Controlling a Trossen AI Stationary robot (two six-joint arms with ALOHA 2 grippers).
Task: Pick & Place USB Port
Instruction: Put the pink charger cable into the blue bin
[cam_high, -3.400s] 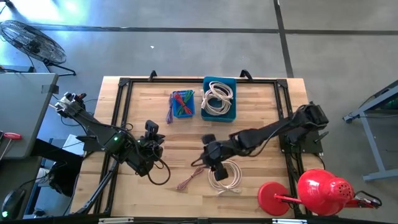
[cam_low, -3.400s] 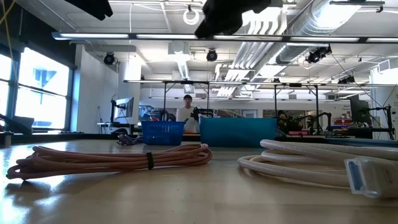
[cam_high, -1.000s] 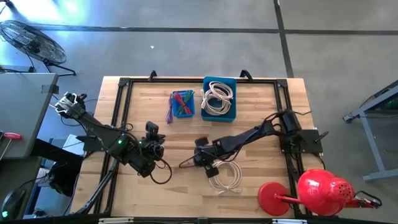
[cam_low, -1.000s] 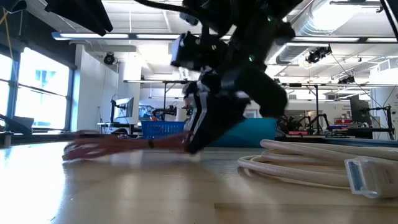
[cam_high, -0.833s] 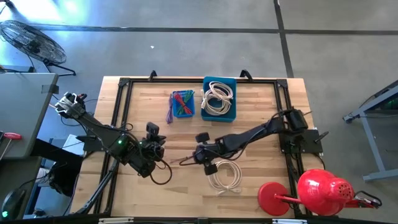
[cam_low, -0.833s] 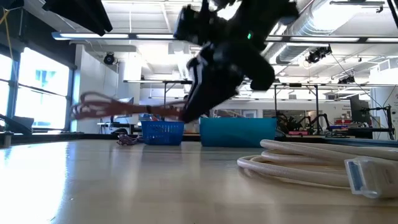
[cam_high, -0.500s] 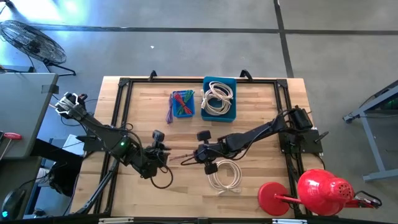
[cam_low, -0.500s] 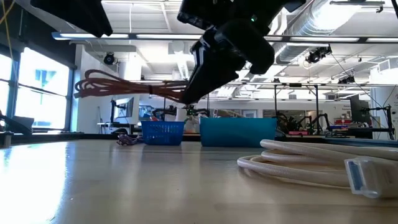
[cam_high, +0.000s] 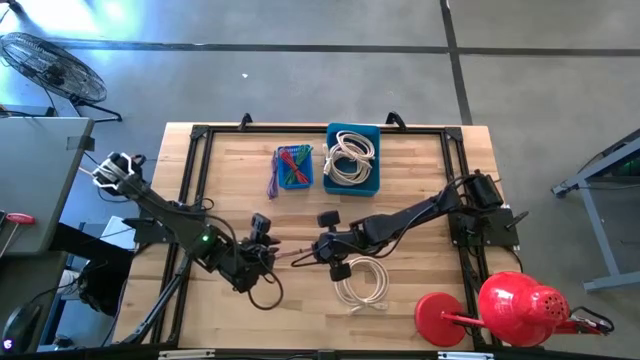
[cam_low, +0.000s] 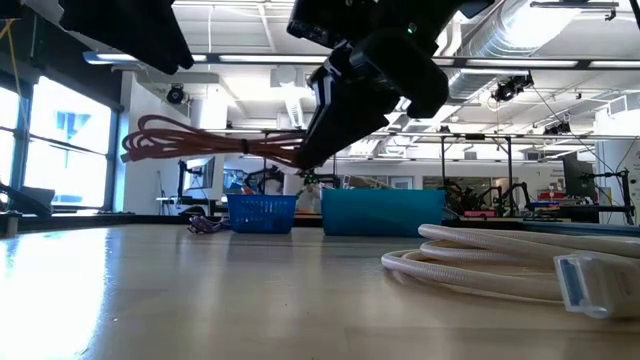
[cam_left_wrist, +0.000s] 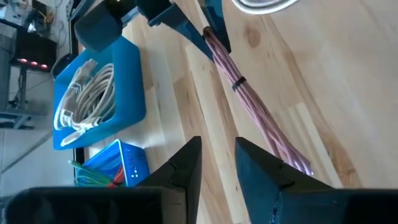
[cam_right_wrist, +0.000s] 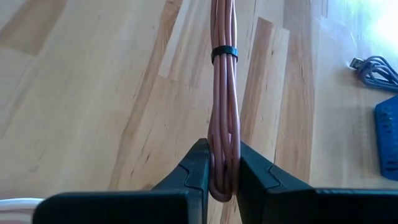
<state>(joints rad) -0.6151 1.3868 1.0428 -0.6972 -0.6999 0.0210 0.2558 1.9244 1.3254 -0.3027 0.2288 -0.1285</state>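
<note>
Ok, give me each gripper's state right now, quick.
Left gripper: open, holding nothing, close to the free end of the pink cable bundle.
Right gripper: shut on the pink cable bundle, lifted off the table.

Floor: you see grey concrete around the table, crossed by dark seams.
Fan: at ten o'clock a wire-caged fan stands on that floor.
Ceiling: look up for bright strip lights and silver ducts.
Window: a tall window glows at nine o'clock.
Back: benches and monitors crowd your far wall.
</note>
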